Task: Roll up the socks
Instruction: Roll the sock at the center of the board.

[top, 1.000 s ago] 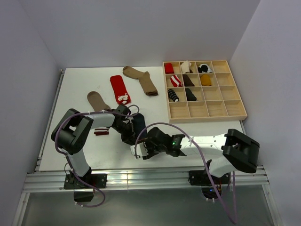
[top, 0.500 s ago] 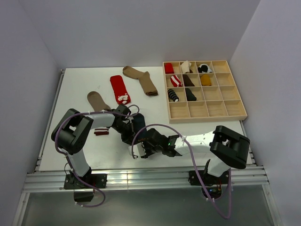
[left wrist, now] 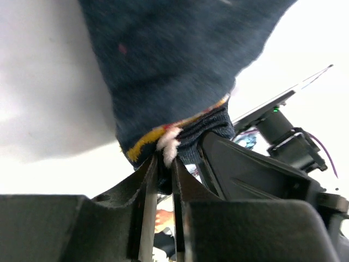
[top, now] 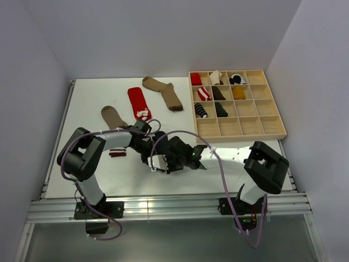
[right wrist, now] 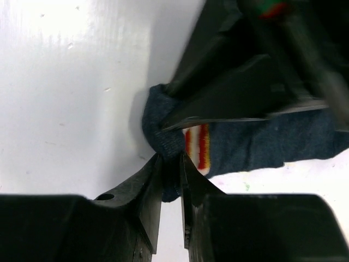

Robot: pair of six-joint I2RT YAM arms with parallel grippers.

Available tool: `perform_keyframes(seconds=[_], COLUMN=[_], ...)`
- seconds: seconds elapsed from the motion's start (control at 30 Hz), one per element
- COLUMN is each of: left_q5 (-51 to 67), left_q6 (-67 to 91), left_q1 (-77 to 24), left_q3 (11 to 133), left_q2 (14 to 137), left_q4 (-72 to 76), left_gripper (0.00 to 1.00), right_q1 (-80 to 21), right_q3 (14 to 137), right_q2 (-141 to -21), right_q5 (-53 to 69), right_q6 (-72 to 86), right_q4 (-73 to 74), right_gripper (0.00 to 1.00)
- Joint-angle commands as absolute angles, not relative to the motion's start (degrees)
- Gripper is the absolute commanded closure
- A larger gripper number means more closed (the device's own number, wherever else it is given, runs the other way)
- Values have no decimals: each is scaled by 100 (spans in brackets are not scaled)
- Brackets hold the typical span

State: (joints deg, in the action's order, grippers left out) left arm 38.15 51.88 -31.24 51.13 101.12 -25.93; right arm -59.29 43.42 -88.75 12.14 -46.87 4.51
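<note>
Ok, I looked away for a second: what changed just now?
The right gripper moved in toward the left gripper and closed on the navy sock, which the left one keeps pinching. The red sock, brown sock and wooden tray stayed put.

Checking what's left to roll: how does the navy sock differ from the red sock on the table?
The navy sock is bunched up; the red sock lies flat. The navy sock is pinched in the jaws of the left gripper and right gripper; the red sock is untouched. The navy sock has a red-and-white striped band; the red sock, a white motif. Both are fabric socks.
</note>
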Motion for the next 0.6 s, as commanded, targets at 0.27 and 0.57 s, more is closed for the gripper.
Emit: perform_keyframes(seconds=[0.27,0.57], left_q5=[3622,2638], left_q6=[6169,6548], left_q1=[-3059,-3094], left_q3=[4685,3920], left_q2=[9352,8623], left_q4=[-1345,-405], left_gripper=[75,73], right_q1=[-4518,-4034], right_q3=[6995,8226], right_q2=[-10386,-11714], right_q5=[3919,4702], right_q6=[-4649,-5053], right_q4=[4428,6081], right_gripper=[77,77])
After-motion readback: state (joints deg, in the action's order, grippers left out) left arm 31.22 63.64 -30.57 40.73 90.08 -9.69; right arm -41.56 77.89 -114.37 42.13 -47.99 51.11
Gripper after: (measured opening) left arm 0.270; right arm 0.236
